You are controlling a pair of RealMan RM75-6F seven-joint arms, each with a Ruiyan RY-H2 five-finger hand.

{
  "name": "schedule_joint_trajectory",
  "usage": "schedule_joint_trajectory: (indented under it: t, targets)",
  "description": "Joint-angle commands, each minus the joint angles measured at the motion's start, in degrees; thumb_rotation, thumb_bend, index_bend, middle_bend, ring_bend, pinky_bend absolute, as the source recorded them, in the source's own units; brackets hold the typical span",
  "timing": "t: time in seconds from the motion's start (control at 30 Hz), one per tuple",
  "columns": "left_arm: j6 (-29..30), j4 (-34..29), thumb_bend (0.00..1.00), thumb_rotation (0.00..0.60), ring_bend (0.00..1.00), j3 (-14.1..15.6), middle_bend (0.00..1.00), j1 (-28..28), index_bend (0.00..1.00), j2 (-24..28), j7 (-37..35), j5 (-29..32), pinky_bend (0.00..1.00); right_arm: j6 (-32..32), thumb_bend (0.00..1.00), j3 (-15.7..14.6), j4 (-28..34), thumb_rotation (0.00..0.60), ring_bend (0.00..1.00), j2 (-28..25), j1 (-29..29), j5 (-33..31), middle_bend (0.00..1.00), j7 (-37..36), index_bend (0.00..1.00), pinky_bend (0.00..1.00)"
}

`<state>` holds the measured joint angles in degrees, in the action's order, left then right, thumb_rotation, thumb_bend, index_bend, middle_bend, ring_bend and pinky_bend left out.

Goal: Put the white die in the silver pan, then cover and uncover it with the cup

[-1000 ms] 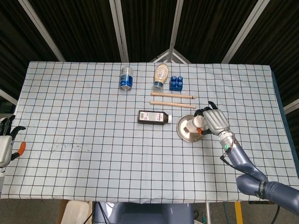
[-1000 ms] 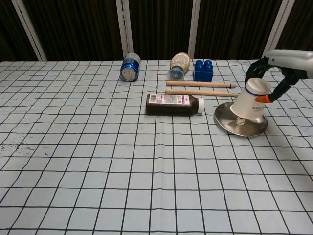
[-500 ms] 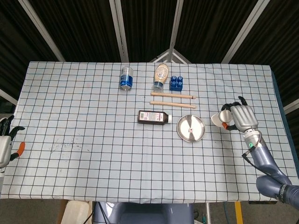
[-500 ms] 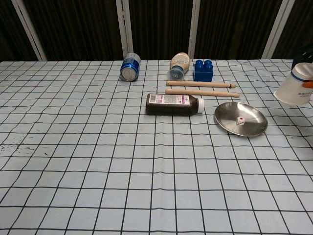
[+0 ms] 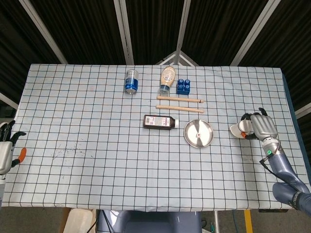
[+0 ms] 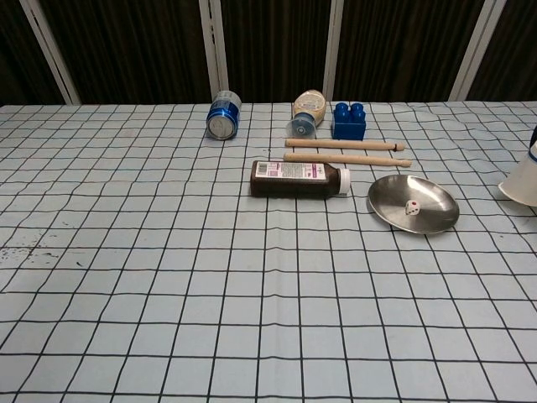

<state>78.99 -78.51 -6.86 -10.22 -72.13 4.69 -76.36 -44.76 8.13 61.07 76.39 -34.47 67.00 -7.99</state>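
The white die (image 6: 412, 208) lies uncovered in the silver pan (image 6: 394, 195) right of table centre; the pan (image 5: 198, 133) shows from above in the head view, the die just a small white speck there. My right hand (image 5: 262, 125) grips the white cup (image 5: 240, 128) to the right of the pan, mouth tilted toward it. In the chest view only part of the cup (image 6: 523, 179) shows at the right edge. My left hand (image 5: 7, 145) hangs off the table's left edge, fingers apart, holding nothing.
A dark brown bottle (image 5: 159, 121) lies just left of the pan. Behind it lie two wooden sticks (image 5: 179, 99), a blue can (image 5: 131, 80), a tan squeeze bottle (image 5: 167, 79) and a blue brick (image 5: 182, 86).
My right hand lifted the cup off the pan and carried it right, away from the pan, exposing the die. The left hand stayed put.
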Motion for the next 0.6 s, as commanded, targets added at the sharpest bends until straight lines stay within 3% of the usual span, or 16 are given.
schedule_joint_trajectory:
  t: [0.03, 0.43, 0.6]
  targets:
    - [-0.06, 0.08, 0.55, 0.600, 0.00, 0.02, 0.00, -0.05, 0.29, -0.12, 0.22, 0.03, 0.10, 0.72, 0.41, -0.12, -3.06, 0.600, 0.27, 2.13, -0.17, 1.51, 0.43, -2.77, 0.49, 0.00]
    - [-0.22, 0.29, 0.55, 0.600, 0.00, -0.07, 0.00, -0.19, 0.29, -0.76, 1.74, 0.59, 0.10, 0.85, 0.41, 0.27, -10.77, 0.600, 0.27, 6.29, -1.11, 4.74, 0.43, -8.77, 0.48, 0.00]
    - [-0.41, 0.45, 0.55, 0.600, 0.00, -0.13, 0.00, -0.31, 0.29, -0.97, 2.11, 0.78, 0.10, 1.42, 0.41, 0.04, -12.58, 0.600, 0.27, 6.95, -1.51, 6.02, 0.40, -10.59, 0.41, 0.00]
